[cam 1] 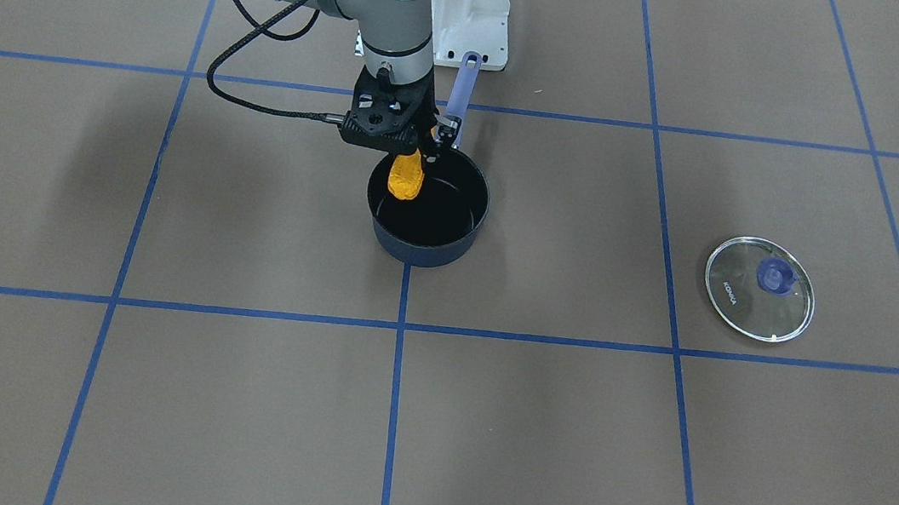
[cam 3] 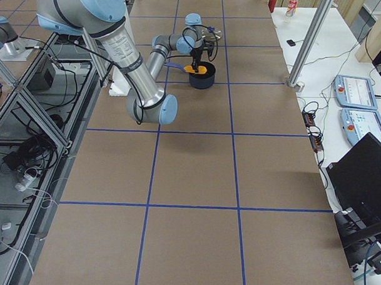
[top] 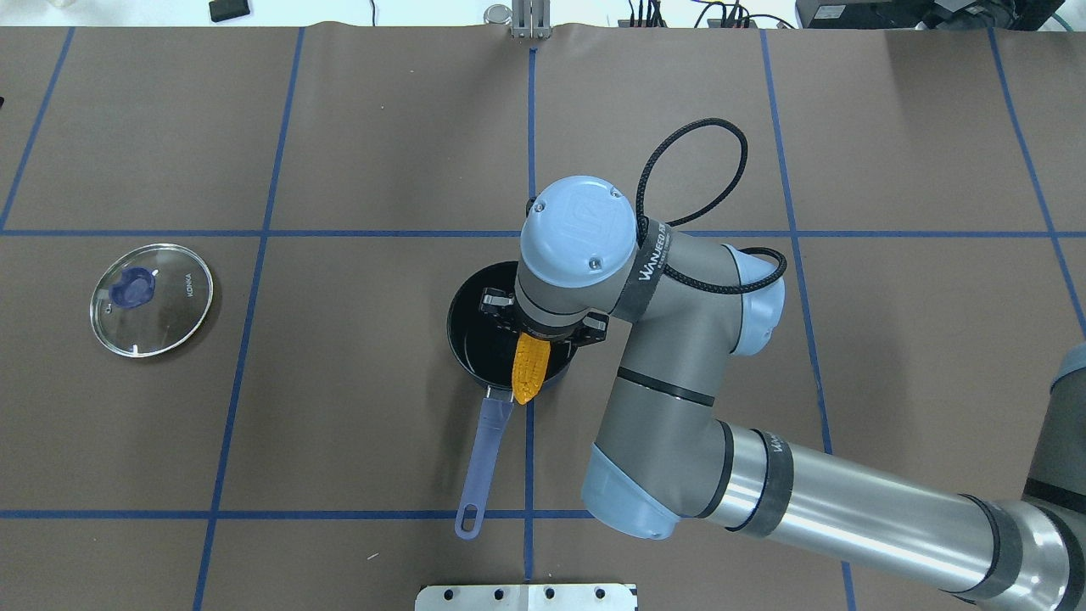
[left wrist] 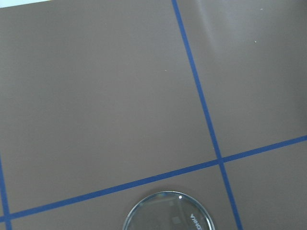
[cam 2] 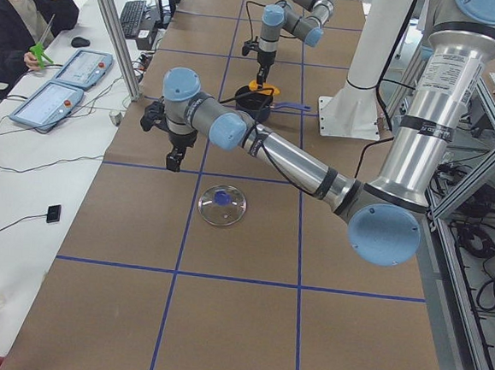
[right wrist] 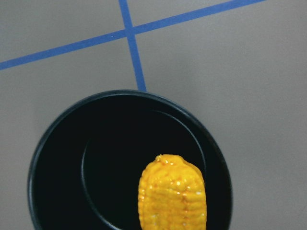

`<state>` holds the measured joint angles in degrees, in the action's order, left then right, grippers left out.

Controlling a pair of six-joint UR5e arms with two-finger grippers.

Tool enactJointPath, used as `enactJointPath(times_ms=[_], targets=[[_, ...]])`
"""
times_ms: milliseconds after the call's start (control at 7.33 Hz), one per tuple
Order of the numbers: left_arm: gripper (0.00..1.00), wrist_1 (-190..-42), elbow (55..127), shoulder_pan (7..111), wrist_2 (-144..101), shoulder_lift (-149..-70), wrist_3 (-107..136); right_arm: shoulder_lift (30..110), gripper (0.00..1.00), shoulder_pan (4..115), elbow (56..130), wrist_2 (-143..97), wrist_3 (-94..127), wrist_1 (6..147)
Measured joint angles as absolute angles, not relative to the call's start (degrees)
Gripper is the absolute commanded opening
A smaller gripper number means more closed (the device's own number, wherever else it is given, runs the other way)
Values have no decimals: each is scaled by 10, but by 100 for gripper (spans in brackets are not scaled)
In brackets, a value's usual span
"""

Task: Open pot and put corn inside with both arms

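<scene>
Brown table mat [cam 1: 226,397] marked into squares by blue tape [cam 1: 391,417]; fixed cameras on all sides, plus one on each wrist.

Pot [cam 1: 420,251]: dark navy, black inside, upright near the table's middle. It sits on a tape line, just on the robot's side of a tape crossing. Its mouth is uncovered. The long lavender handle [cam 1: 461,87] points toward the robot's base.

Corn [cam 1: 406,177]: one orange-yellow cob, hanging tilted at the pot's mouth on the handle side. The wrist view shows one end over the black interior, close to the wall. Cannot tell whether it touches the bottom.

Right gripper [cam 1: 425,149]: fingers closed on the cob's middle, directly above the pot's rim by the handle. A black cable [cam 1: 218,78] loops off the wrist.

Lid [cam 1: 759,288]: round glass, lying flat on the mat with its blue knob [cam 1: 775,276] up. It is well apart from the pot, on the robot's left side, and nothing touches it.

Left gripper [cam 2: 173,164]: raised above the mat near the lid, pointing down, holding nothing. Cannot tell how wide its fingers stand; the front view cuts it at the edge.

Surroundings: a seated person [cam 2: 21,13] at a white side desk with two control tablets [cam 2: 77,67].
</scene>
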<state>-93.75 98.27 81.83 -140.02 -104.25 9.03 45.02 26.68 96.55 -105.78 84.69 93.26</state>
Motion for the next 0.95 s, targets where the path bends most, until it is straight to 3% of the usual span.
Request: enactJointPath(times_ms=[682,818,955], targets=[[98,-937,945,861,-1420,-1039,6,422,0,276,917,-1050,838,915],[98,-937,945,864,-1420,-1038,1,420,21,279,900,-1049,838,897],[98,-937,945,865,-1420,-1037,-1,417,99,279,888,-1049,840,882]])
